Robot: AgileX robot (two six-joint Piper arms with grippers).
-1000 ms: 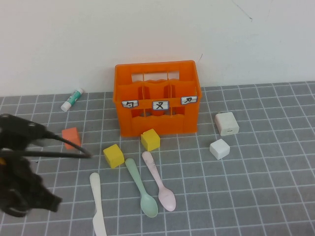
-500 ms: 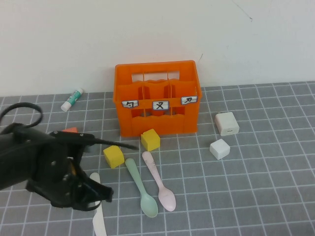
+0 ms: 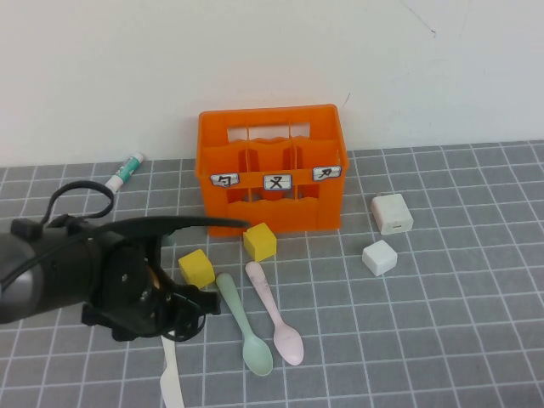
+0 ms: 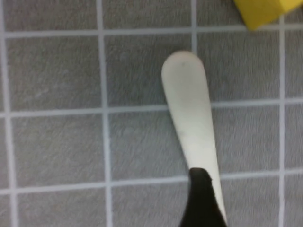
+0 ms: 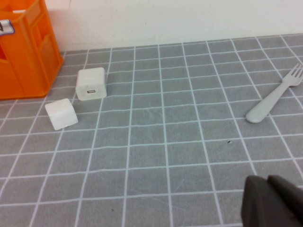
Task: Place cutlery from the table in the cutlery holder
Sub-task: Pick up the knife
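The orange cutlery holder (image 3: 272, 170) stands at the back of the grey tiled table (image 3: 442, 323). In front of it lie a mint-green spoon (image 3: 245, 327) and a pale pink spoon (image 3: 274, 314). A cream knife (image 3: 170, 382) lies left of them, its handle (image 4: 189, 118) under my left gripper (image 3: 191, 316). That gripper is open and holds nothing; one dark finger (image 4: 201, 194) overlaps the handle. My right gripper (image 5: 272, 191) is shut and empty, well above bare tiles. A pale fork (image 5: 274, 99) lies beyond it.
Two yellow cubes (image 3: 196, 269) (image 3: 260, 241) sit between the holder and the spoons. Two white blocks (image 3: 392, 213) (image 3: 379, 257) lie right of the holder. A white-and-green tube (image 3: 126, 171) rests by the wall at the back left.
My left arm has swung in from the table's left edge to above the knife's handle, and its jaws have opened. The small orange cube is now hidden behind the arm.
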